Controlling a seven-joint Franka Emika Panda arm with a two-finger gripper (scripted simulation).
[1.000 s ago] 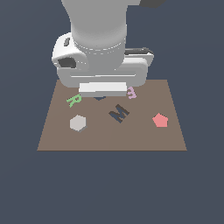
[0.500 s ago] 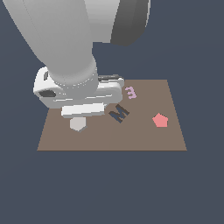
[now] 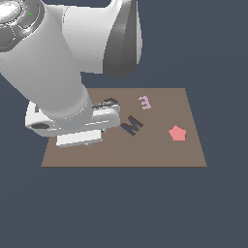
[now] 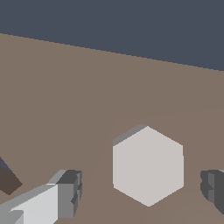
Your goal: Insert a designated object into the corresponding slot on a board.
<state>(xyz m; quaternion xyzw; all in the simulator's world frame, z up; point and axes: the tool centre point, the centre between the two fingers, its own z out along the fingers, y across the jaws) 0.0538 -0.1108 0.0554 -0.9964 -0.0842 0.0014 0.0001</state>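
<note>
Straddling the grey hexagon block (image 4: 148, 165) on the board (image 4: 87, 96), my gripper (image 4: 142, 194) has its fingers (image 4: 70, 192) spread wide, one either side, neither touching, so I can close squarely on its flat faces.

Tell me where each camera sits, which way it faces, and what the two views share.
Exterior view: off the arm, raised, looking down at the board, the dark M and red pentagon; the arm's bulk covers the exterior view's left.
Wrist view: on the wrist, looking down at the grey hexagon block, between the open jaws.
Shared: the brown board; the arm hides the block from outside.
</note>
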